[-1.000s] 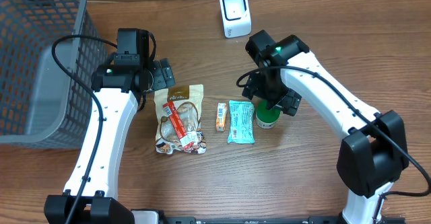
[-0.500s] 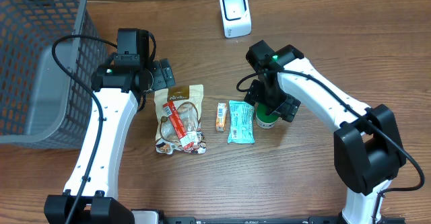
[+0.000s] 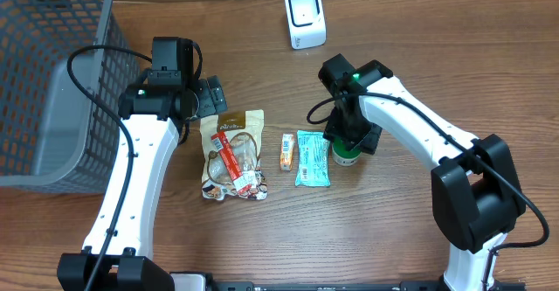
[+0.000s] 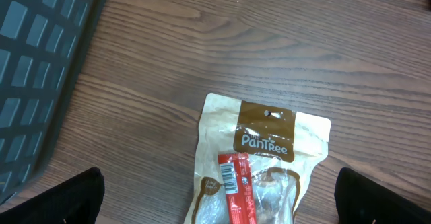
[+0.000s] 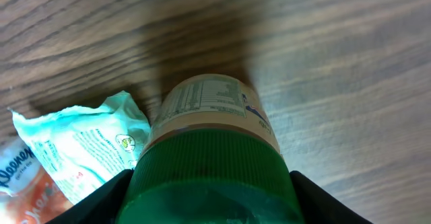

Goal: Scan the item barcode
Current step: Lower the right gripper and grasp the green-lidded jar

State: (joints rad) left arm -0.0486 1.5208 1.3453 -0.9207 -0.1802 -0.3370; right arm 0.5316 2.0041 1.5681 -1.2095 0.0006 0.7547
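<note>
A bottle [image 3: 347, 157] with a green cap [image 5: 212, 173] and a pale label stands upright on the wooden table. My right gripper [image 3: 348, 141] comes down over it from above. In the right wrist view its black fingers [image 5: 101, 200] press against both sides of the cap, shut on it. The white barcode scanner [image 3: 305, 17] stands at the back of the table. My left gripper [image 3: 212, 99] hangs open above the top edge of a tan snack pouch [image 4: 262, 157], touching nothing.
A teal packet [image 3: 313, 158] lies right beside the bottle on its left, with a small orange packet [image 3: 286, 150] further left. The tan pouch [image 3: 233, 151] carries a red stick with a barcode. A grey mesh basket [image 3: 44, 81] fills the far left.
My right gripper has lowered slightly over the bottle and its fingers have closed in onto the green cap. The left arm has not moved.
</note>
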